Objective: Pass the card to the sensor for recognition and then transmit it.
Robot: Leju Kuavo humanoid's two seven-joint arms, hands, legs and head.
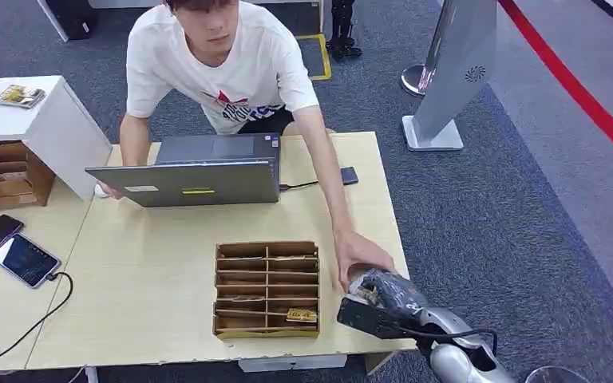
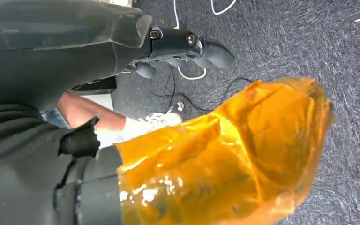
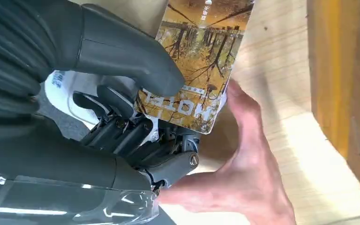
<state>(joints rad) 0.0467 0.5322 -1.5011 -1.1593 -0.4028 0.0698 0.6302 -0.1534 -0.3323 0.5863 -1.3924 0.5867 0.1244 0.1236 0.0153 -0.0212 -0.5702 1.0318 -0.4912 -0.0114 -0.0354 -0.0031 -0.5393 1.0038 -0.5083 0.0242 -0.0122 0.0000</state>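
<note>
My right hand [image 1: 381, 300] is at the table's front right corner, just right of the wooden slotted box [image 1: 267, 289]. It pinches a card [image 3: 199, 61] printed with autumn trees between thumb [image 3: 122, 56] and fingers. A person's hand [image 1: 359, 254] reaches across the table and sits right against my hand; its palm [image 3: 248, 168] lies beside the card's lower edge. A small dark device [image 1: 349, 175] wired to the laptop lies at the table's far right. My left hand [image 2: 178, 47] hangs over the carpet, fingers loose, holding nothing.
A grey laptop [image 1: 199, 171] stands at the back of the table [image 1: 144, 303], with the person behind it. One slot of the box holds another card [image 1: 302, 315]. Two phones [image 1: 24, 259] lie on the left table. A grey kiosk stand [image 1: 455, 72] is far right.
</note>
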